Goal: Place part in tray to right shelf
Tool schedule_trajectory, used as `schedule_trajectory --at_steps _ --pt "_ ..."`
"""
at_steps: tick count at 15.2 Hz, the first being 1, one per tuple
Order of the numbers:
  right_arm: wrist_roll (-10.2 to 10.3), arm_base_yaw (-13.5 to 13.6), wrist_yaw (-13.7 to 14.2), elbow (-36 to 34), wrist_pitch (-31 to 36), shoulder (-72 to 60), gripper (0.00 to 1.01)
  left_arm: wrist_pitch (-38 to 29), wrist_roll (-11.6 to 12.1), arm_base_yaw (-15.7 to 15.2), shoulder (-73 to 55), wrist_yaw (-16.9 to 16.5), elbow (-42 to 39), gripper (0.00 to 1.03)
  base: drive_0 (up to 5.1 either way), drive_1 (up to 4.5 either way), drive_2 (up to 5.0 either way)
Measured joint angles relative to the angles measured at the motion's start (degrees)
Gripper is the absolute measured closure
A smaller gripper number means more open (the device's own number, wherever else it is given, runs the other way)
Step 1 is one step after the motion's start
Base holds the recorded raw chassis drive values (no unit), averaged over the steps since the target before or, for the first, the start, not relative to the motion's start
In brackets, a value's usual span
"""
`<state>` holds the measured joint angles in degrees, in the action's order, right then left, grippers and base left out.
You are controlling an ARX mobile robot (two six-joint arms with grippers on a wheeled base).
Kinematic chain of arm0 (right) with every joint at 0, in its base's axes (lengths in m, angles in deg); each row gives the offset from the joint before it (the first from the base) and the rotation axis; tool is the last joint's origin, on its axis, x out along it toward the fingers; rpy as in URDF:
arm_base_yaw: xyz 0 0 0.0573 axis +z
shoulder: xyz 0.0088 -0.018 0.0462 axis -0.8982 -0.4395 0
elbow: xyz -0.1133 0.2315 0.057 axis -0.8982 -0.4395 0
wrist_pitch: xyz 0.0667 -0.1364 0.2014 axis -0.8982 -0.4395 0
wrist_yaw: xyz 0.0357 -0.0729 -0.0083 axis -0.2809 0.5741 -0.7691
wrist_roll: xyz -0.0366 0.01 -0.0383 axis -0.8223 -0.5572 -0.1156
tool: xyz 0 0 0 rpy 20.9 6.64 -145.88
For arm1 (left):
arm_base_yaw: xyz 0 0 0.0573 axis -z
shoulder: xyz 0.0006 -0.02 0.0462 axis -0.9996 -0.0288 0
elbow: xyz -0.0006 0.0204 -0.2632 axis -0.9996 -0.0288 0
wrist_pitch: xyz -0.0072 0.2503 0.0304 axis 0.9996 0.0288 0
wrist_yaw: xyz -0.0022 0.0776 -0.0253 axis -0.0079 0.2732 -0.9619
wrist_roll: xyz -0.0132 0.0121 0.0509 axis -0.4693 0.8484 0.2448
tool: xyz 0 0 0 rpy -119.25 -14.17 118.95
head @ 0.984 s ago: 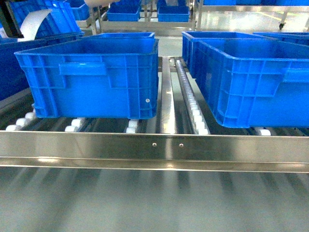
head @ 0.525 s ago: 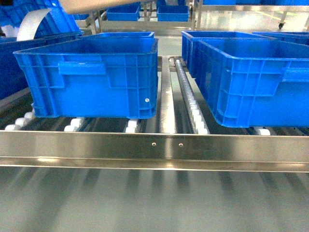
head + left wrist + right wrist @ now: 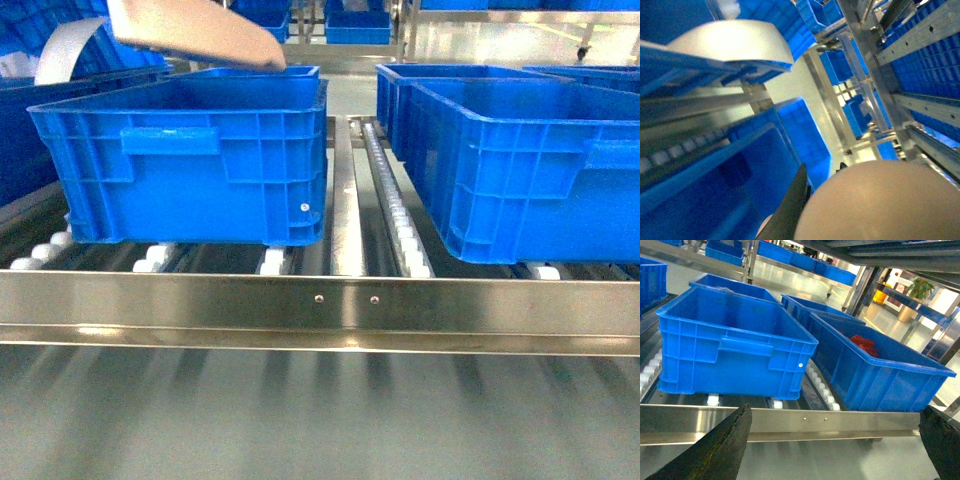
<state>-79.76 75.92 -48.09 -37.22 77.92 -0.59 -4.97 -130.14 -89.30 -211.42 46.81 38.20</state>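
Observation:
The pale beige tray (image 3: 195,35) hangs in from the top left of the head view, over the back of the left blue crate (image 3: 200,160). In the left wrist view the tray (image 3: 880,200) fills the lower right, and my left gripper (image 3: 822,169) is shut on it, with one dark finger (image 3: 790,210) pressed against its side. The part is hidden in every view. My right gripper (image 3: 832,450) stands open and empty, low in front of the right shelf's shiny front rail (image 3: 815,420).
Two big blue crates (image 3: 520,160) sit on the shelf's white rollers (image 3: 405,235) behind the rail (image 3: 320,300). One crate holds red items (image 3: 862,344). A white curved sheet (image 3: 65,50) lies on a crate at the far left. More crates and racks stand behind.
The tray has come down and leftward in the head view, now reaching over the left crate. The crates and shelf have not moved.

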Motion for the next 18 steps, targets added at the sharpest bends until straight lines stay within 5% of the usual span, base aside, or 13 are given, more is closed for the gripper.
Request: schedule_trajectory --at_steps 2,4,6,11,13,16,17,18 --pt "0.0 0.0 0.0 0.0 0.0 0.0 0.03 -0.9 8.8 0.4 -0.9 3.8 1.4 0.91 0.0 0.0 0.0" --pt "0.0 0.0 0.0 0.0 0.0 0.0 0.03 -0.3 11.0 -0.4 -1.3 2.9 4.1 0.91 0.0 0.0 0.0" --pt "0.0 0.0 0.0 0.0 0.0 0.0 0.03 -6.2 9.3 -0.8 1.5 0.2 -2.3 0.91 0.0 0.0 0.0" --pt "0.0 0.0 0.0 0.0 0.0 0.0 0.03 -33.9 -0.5 -1.6 39.5 -14.1 -52.3 0.91 0.0 0.0 0.0" --pt "0.0 0.0 0.0 0.0 0.0 0.0 0.03 -40.7 0.0 -5.0 54.4 -18.5 -69.7 0.91 0.0 0.0 0.0" --pt "0.0 0.0 0.0 0.0 0.0 0.0 0.03 -30.6 1.2 -6.2 79.1 -19.0 -98.0 0.91 0.0 0.0 0.0" --pt "0.0 0.0 0.1 0.0 0.0 0.0 0.03 -23.0 5.3 -6.5 86.5 -22.6 -104.6 0.91 0.0 0.0 0.0" --pt "1.4 -1.5 -3.5 0.1 -1.2 0.4 0.06 -16.4 14.6 -7.1 90.6 -26.3 -105.7 0.91 0.0 0.0 0.0"
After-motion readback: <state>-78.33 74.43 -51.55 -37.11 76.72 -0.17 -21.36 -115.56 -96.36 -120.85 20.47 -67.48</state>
